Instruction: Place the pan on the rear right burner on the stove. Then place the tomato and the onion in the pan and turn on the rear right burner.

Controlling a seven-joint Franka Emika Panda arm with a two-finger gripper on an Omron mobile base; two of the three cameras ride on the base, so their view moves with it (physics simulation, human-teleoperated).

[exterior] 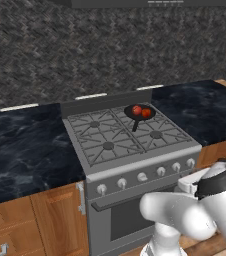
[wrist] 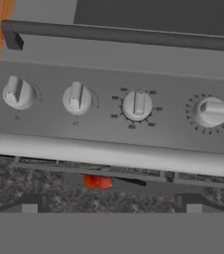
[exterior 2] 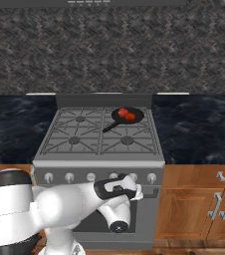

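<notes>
The pan (exterior: 139, 112) is seated on the rear right burner (exterior 2: 134, 117) of the stove (exterior: 130, 150), with its long handle directed toward the middle of the cooktop. Two small red balls are contained in the pan, touching each other. In the left base view the tomato (exterior: 146, 113) is seen on the right and the onion (exterior: 136, 110) on the left; in the right base view the same pair is seen, but which ball is which cannot be settled there. The arm is folded low in front of the range, and the hand is held close to the control panel, just below the row of knobs (exterior 2: 113, 177) as seen from the right base view. The gripper itself is hidden behind the wrist in both base views; its fingers are spread to their widest and nothing is held between them. In the hand view, which is rolled upside down, four knobs are presented in a row, with the oven bar handle (wrist: 119, 35) above them and a patch of red (wrist: 98, 182) visible beyond the front grate bars. No knob is touched by the fingers.
</notes>
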